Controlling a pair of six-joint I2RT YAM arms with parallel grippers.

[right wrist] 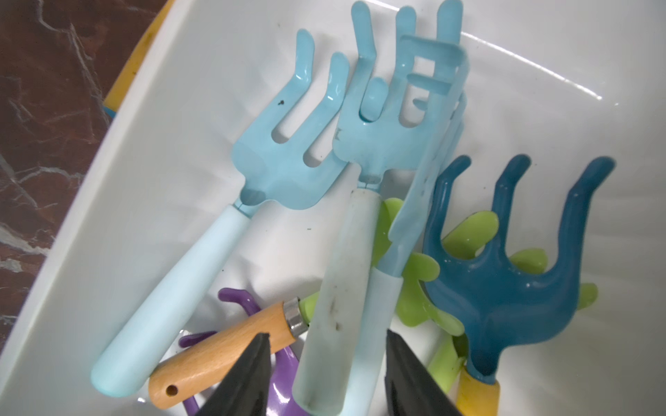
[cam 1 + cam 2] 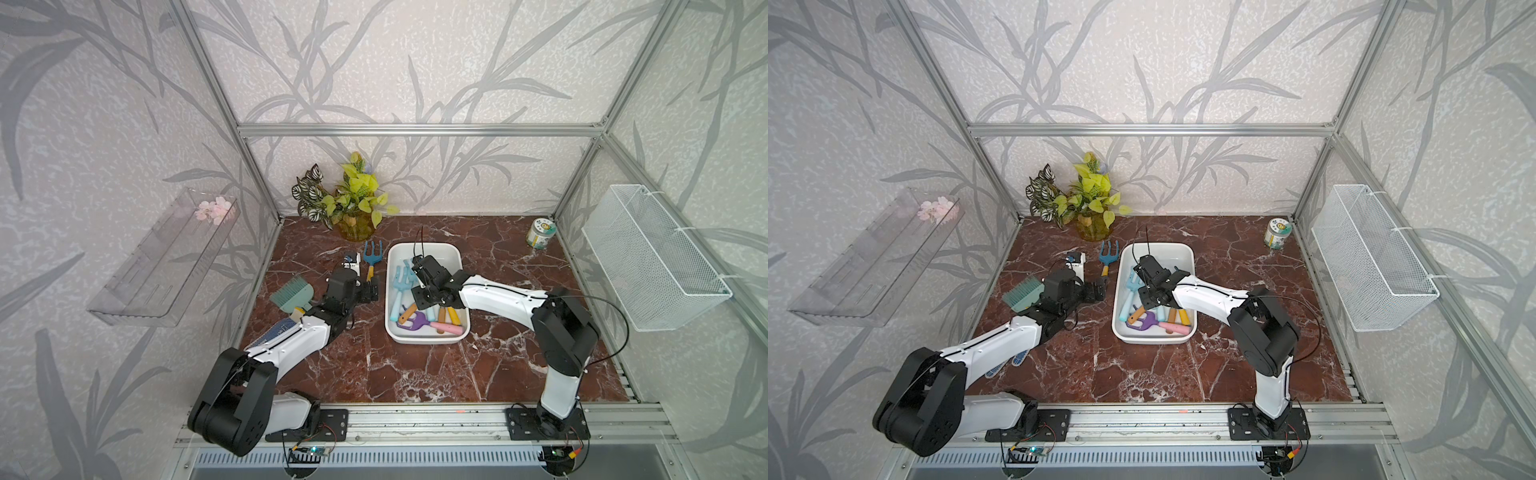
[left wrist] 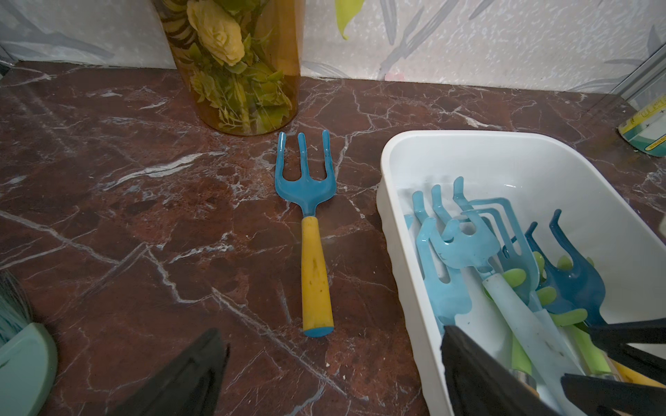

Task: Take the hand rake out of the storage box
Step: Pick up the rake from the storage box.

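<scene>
The white storage box (image 2: 428, 246) (image 2: 1158, 245) sits mid-table with several small garden tools inside. My right gripper (image 2: 419, 291) (image 2: 1148, 291) reaches down into it. In the right wrist view its fingers straddle two pale handles, open (image 1: 328, 335). One handle belongs to a light-blue hand rake (image 1: 346, 270) with bent prongs, the other to a light-blue flat-tined rake (image 1: 385, 288). A gap shows beside one finger. A dark blue claw rake (image 1: 504, 288) lies beside them. My left gripper (image 2: 372, 289) (image 3: 331, 331) stands open and empty left of the box.
A blue fork with a yellow handle (image 2: 369, 259) (image 3: 313, 252) lies on the table left of the box. An amber vase of plants (image 2: 353, 224) is behind it. A teal brush (image 2: 293, 293), a jar (image 2: 540, 234), a wire basket (image 2: 652, 266) and a clear tray (image 2: 162, 266) stand around.
</scene>
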